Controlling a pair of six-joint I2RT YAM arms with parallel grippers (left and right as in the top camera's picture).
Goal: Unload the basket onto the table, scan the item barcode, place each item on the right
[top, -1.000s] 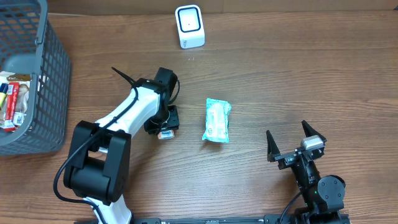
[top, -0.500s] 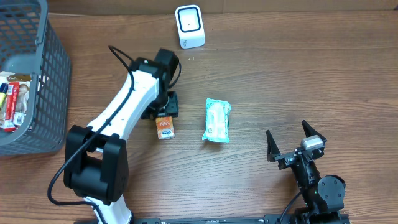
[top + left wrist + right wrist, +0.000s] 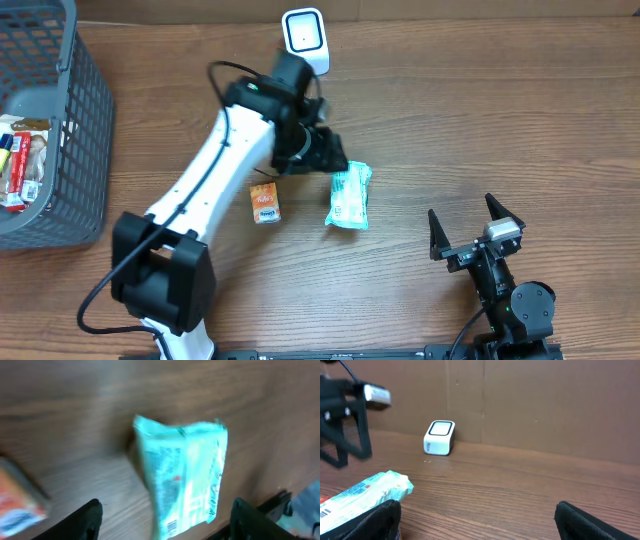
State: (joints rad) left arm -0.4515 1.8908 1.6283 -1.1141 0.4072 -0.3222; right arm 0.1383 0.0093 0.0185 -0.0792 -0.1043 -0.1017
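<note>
A teal packet [image 3: 349, 195] lies flat mid-table; in the left wrist view the packet [image 3: 185, 472] shows a small barcode at its near end. A small orange box [image 3: 265, 203] lies to its left, also visible as the orange box [image 3: 15, 505]. The white scanner [image 3: 305, 42] stands at the back of the table. My left gripper [image 3: 333, 160] hovers at the packet's upper left corner, open and holding nothing. From its own wrist camera, the left gripper [image 3: 165, 522] straddles the packet's near end from above. My right gripper [image 3: 462, 215] rests open at the front right.
A grey mesh basket [image 3: 70, 120] holding several packaged goods stands at the left edge. A cardboard wall backs the table behind the scanner [image 3: 440, 437]. The packet's end [image 3: 365, 497] shows low in the right wrist view, left of the right gripper [image 3: 477, 520].
The left gripper let go of the orange box, which now lies on the table. It rose and swung right and back to the teal packet, opening wider. The right arm stayed still.
</note>
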